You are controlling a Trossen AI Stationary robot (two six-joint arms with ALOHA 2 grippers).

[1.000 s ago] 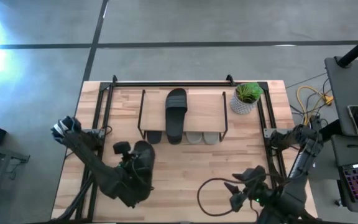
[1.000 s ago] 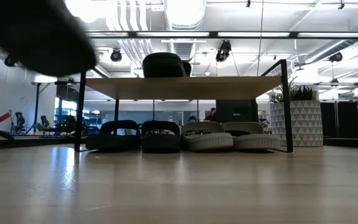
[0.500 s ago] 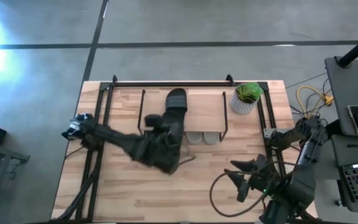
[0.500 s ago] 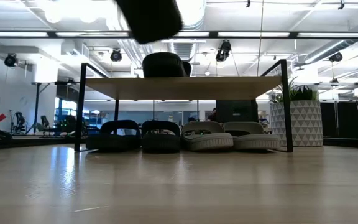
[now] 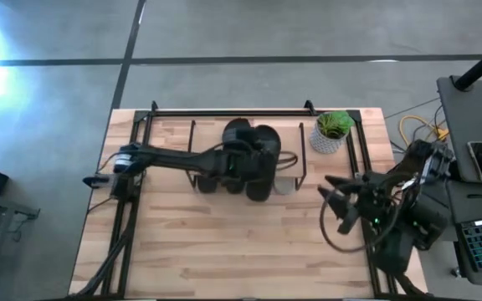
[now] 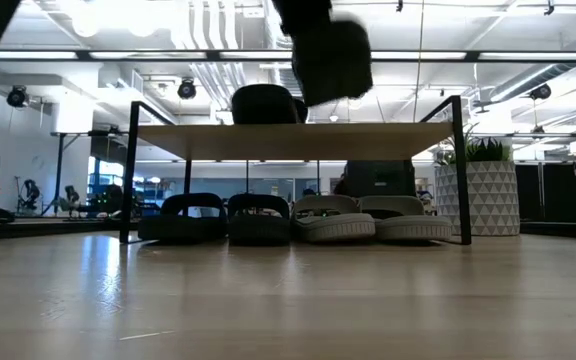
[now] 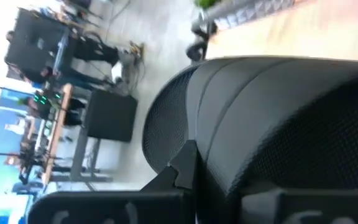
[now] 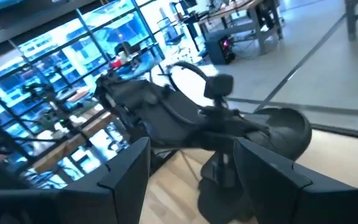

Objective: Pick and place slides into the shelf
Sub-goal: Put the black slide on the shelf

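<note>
The left gripper [image 5: 253,163] has swung across to the shelf [image 5: 287,138], clamped on a black slide [image 5: 264,163] carried above the top board beside its mate [image 5: 235,142] — best lowered flat, parallel, touching nothing — while the right gripper [image 5: 335,205] waits spread open

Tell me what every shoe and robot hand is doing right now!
Left hand: over the shelf's top board, shut on a black slide.
Other black slide: lying on top of the shelf.
Black pair: side by side under the shelf.
Pale grey pair: side by side under the shelf.
Right hand: open, empty, above the table's right side.
</note>
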